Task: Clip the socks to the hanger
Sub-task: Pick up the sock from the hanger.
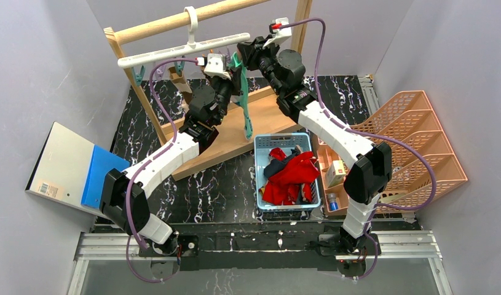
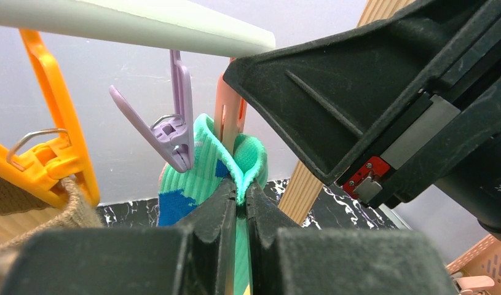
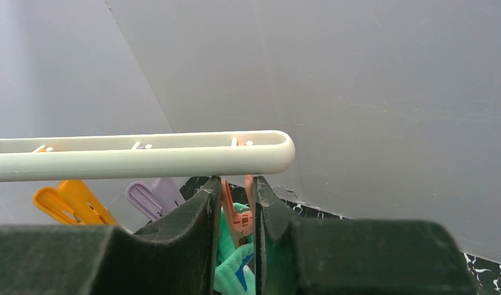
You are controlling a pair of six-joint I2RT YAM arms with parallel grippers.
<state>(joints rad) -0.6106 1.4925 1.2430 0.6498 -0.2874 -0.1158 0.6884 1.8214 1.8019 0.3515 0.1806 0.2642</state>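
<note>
The white hanger (image 1: 174, 52) hangs by its hook from the wooden rail. My left gripper (image 2: 240, 200) is shut on the cuff of a teal-green sock (image 2: 192, 178) with blue patches and holds it up against the pink clip (image 2: 229, 120) at the bar's right end. The sock hangs down in the top view (image 1: 244, 104). My right gripper (image 3: 237, 212) is shut on the pink clip (image 3: 238, 215), squeezing its handles just under the hanger bar (image 3: 137, 157). A purple clip (image 2: 174, 123) and an orange clip (image 2: 51, 147) hang beside it. A brown-and-beige sock (image 2: 45, 215) hangs at the orange clip.
A blue basket (image 1: 263, 203) holds red and dark navy socks (image 1: 291, 175) in front of the wooden rack's base board (image 1: 229, 138). An orange tiered tray (image 1: 420, 147) stands at the right. A grey and blue box (image 1: 75, 169) lies at the left.
</note>
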